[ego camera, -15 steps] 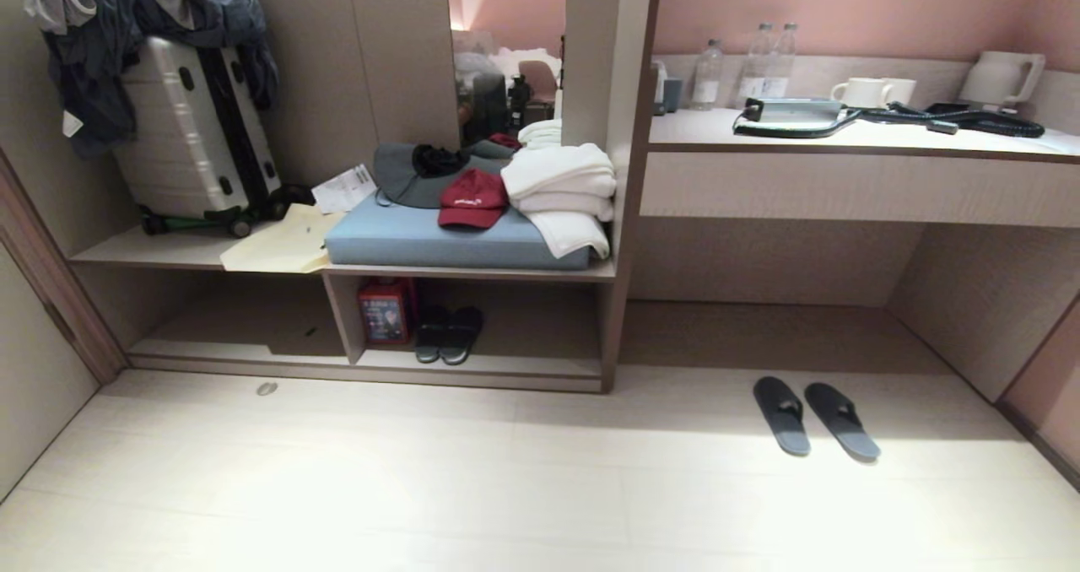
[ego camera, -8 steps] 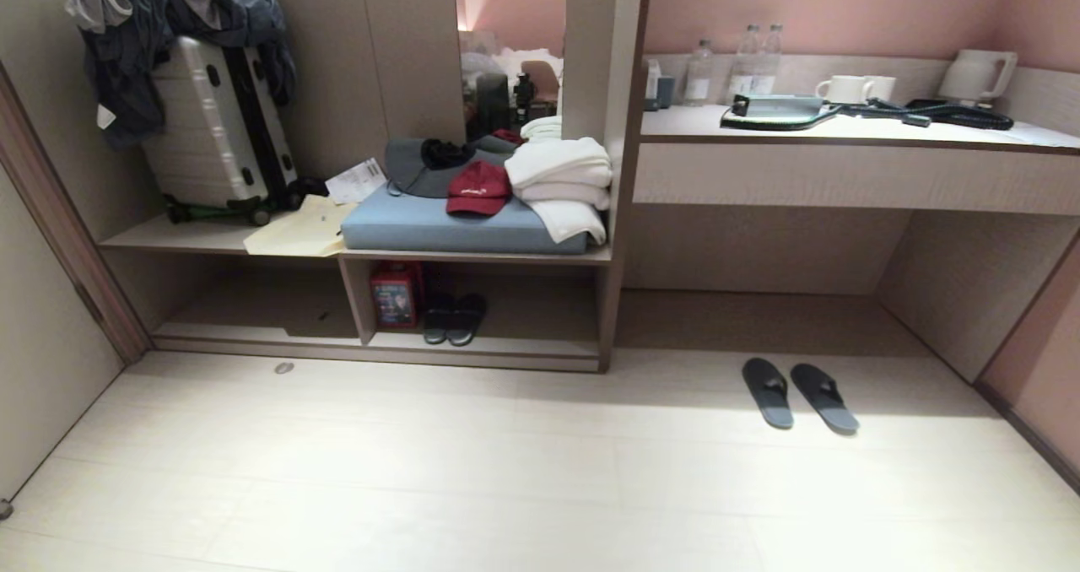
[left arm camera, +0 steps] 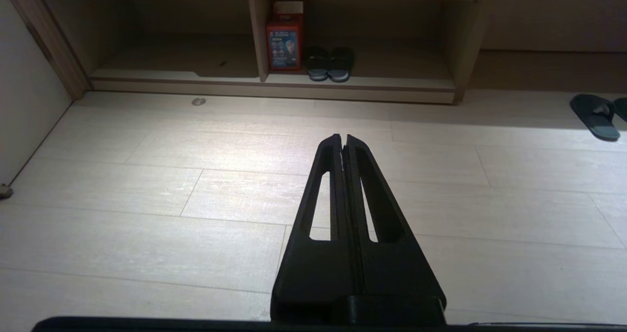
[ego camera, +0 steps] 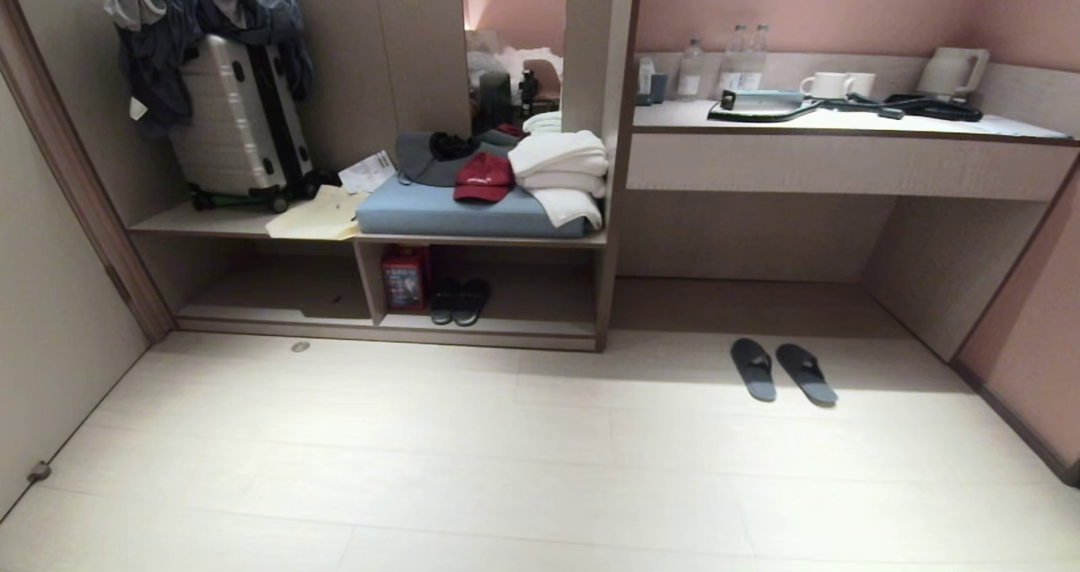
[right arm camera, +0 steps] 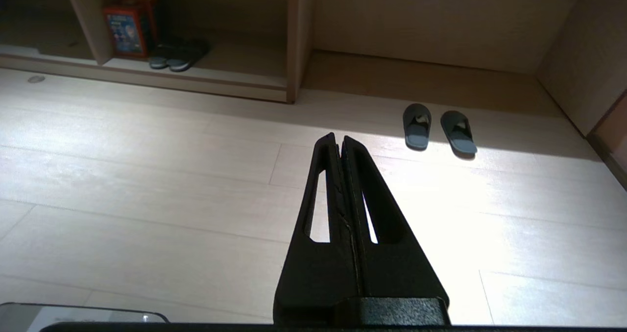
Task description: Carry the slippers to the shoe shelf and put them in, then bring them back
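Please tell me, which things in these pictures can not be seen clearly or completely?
- Red box in the shoe shelf: its print is too small in every view.
- Slippers: the left wrist view's edge cuts off the second one.
- Black slides: shadowed by the shelf board in the head view.
- Left gripper and right gripper: outside the head view.

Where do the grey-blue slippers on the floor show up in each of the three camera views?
Head view: the slippers lie right of centre, on the floor before the desk recess.
Left wrist view: slippers at the right edge, partly cut off.
Right wrist view: slippers beyond the shut right gripper.
Shared landmark: the red box in the shoe shelf.
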